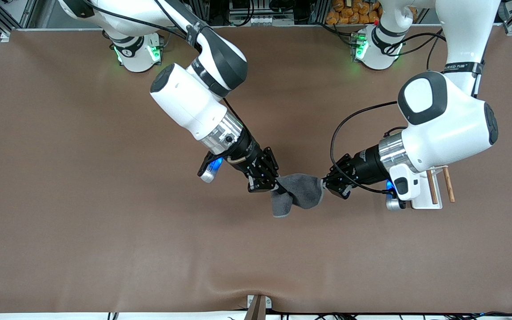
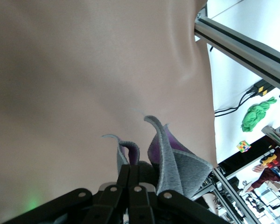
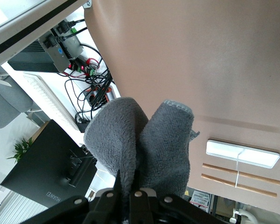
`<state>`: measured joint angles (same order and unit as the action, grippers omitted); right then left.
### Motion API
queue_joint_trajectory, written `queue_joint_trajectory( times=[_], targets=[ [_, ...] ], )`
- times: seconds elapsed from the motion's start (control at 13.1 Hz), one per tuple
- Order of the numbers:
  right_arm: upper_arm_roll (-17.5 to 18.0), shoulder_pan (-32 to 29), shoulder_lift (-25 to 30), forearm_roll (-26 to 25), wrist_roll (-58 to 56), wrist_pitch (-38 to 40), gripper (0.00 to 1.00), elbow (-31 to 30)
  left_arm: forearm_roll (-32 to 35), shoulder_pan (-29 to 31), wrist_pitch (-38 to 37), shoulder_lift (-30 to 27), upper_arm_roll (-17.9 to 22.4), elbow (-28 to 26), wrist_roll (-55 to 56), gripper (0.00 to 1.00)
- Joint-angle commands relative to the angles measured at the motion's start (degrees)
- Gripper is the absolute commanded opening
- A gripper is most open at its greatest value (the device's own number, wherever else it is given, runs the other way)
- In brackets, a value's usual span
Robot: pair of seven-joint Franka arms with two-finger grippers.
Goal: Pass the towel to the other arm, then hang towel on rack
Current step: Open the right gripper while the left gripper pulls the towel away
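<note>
Claws both clench the soft dark grey towel (image 1: 300, 191) at frame centre: right claw (image 1: 278, 189), left claw (image 1: 325, 182), above brown desk (image 1: 105, 200).

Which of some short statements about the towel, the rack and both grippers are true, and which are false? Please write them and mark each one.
1. The towel is held by both grippers together. True: the right gripper and the left gripper are each shut on one edge of it, above the table.
2. The towel hangs on the rack. False: the rack carries nothing; the towel is in the air between the two grippers.
3. The rack stands toward the left arm's end of the table. True.
4. The towel is grey on both faces. False: the left wrist view shows a purple face.
5. The right gripper is open. False: it is shut on the towel.
</note>
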<state>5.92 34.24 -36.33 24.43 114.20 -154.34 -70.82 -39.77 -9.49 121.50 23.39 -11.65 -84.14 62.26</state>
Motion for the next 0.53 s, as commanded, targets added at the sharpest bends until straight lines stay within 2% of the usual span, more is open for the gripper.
queue_joint_trajectory(
  times=[0.0,0.08,0.15,0.23,0.46],
  targets=[
    [-0.03,-0.14,0.47,0.17,0.49,0.62,0.0,0.34,1.52,2.44,-6.43,-1.93,1.1,0.47,-4.93,0.0],
    [-0.03,-0.23,0.47,0.35,0.49,0.71,0.33,0.34,4.58,4.02,-8.8,-2.47,0.93,0.38,-7.57,0.0],
    [-0.03,-0.14,0.47,0.35,0.67,0.71,0.94,0.34,6.96,5.34,-12.39,-3.08,0.93,0.38,-9.94,0.0],
    [-0.12,-0.14,0.55,0.09,0.67,0.8,1.0,0.16,8.98,6.31,-15.38,-3.61,0.93,0.38,-13.71,0.0],
    [-0.29,-0.23,1.08,-0.18,0.5,2.28,1.0,-0.1,15.22,10.09,-22.6,-4.93,0.93,0.29,-24.09,0.0]
  ],
)
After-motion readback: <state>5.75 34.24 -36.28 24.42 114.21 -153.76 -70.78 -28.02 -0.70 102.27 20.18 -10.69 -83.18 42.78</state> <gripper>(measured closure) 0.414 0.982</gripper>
